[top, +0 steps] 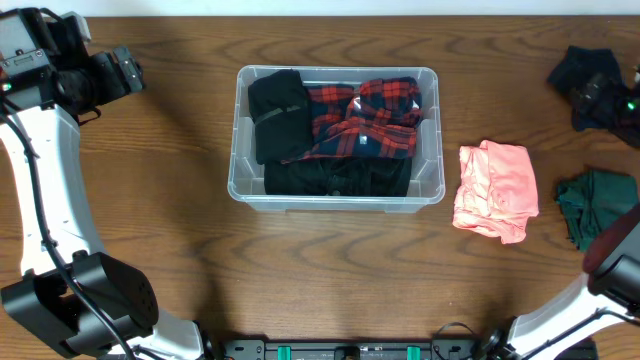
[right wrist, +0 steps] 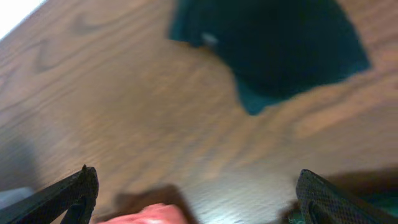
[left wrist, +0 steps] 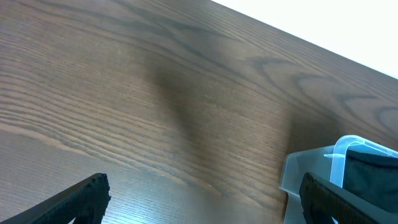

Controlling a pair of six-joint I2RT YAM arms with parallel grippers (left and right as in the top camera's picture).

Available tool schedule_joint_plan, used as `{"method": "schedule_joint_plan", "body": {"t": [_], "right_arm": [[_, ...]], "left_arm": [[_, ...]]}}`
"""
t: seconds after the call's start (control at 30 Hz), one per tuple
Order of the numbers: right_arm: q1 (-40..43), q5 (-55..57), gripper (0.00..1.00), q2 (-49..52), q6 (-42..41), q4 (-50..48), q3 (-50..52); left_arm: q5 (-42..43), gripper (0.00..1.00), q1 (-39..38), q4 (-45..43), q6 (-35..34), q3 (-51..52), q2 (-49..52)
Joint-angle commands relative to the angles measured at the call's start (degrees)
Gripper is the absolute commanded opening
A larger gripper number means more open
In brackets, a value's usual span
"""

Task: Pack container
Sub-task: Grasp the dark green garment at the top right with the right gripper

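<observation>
The container (top: pixel 238 150), a clear plastic bin, stands mid-table holding black garments (top: pixel 278 110) and a red plaid shirt (top: pixel 365 120). My left gripper (top: pixel 125 70) hovers at the far left, apart from the bin. In the left wrist view it (left wrist: pixel 202 199) is open over bare wood, with the container corner (left wrist: pixel 311 171) by its right finger. My right gripper (top: pixel 590 92) is at the far right, above the table. In the right wrist view it (right wrist: pixel 199 196) is open and empty, with a dark garment (right wrist: pixel 280 43) ahead of it.
A pink garment (top: pixel 495 188) lies just right of the bin, its edge (right wrist: pixel 149 214) showing low in the right wrist view. A green garment (top: pixel 595 205) lies further right. A dark navy garment (top: pixel 572 62) sits at the back right corner.
</observation>
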State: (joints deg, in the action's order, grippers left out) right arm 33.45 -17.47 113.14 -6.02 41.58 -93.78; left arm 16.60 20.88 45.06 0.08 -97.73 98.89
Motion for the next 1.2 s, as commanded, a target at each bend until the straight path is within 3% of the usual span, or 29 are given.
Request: {"method": "schedule_joint_plan", "body": {"t": [0.0, 0.3, 1.0, 1.17], "right_arm": [[4.31, -3.65, 0.99, 1.27, 2.03, -1.4, 0.26], [11.76, -6.99, 0.99, 6.34, 2.03, -8.85, 0.26], [11.56, -20.52, 0.84, 23.93, -0.85, -31.69, 0.26], [10.36, -20.63, 0.63, 25.14, -2.16, -33.51, 0.26]], "left_arm": [[0.72, 0.98, 0.04, 0.07, 0.76, 0.07, -0.42], [0.72, 0.98, 0.04, 0.07, 0.76, 0.07, -0.42], [0.72, 0.98, 0.04, 0.04, 0.76, 0.07, -0.42], [0.72, 0.98, 0.04, 0.07, 0.76, 0.07, -0.42]]}}
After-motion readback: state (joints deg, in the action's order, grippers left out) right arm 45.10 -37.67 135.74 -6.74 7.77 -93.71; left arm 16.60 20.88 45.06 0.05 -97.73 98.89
